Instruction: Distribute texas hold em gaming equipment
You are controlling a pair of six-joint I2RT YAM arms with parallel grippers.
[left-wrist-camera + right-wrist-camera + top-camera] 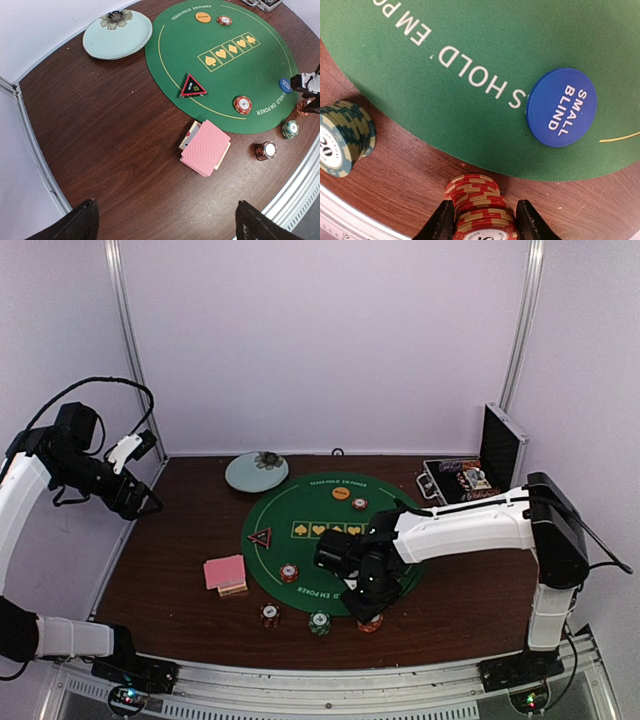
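Right gripper [485, 222] tight on one of five chip stacks [472, 192]; two disc buttons [562, 107], one triangle marker [193, 86].

Wide open over bare table [170, 540] left of card pile [226, 573]. Tight along near edge: dark chip stack [269, 615], green chip stack [319, 622], red chip stack [477, 200] in row, small gaps. Blocked over right half of mat [300, 505] by right arm [460, 525]. Case [497, 445] far right, plate [250, 475] far left.

Right gripper [483, 219] clamped low, left gripper [167, 220] spread

Partly off-frame: red chip stack [476, 196]
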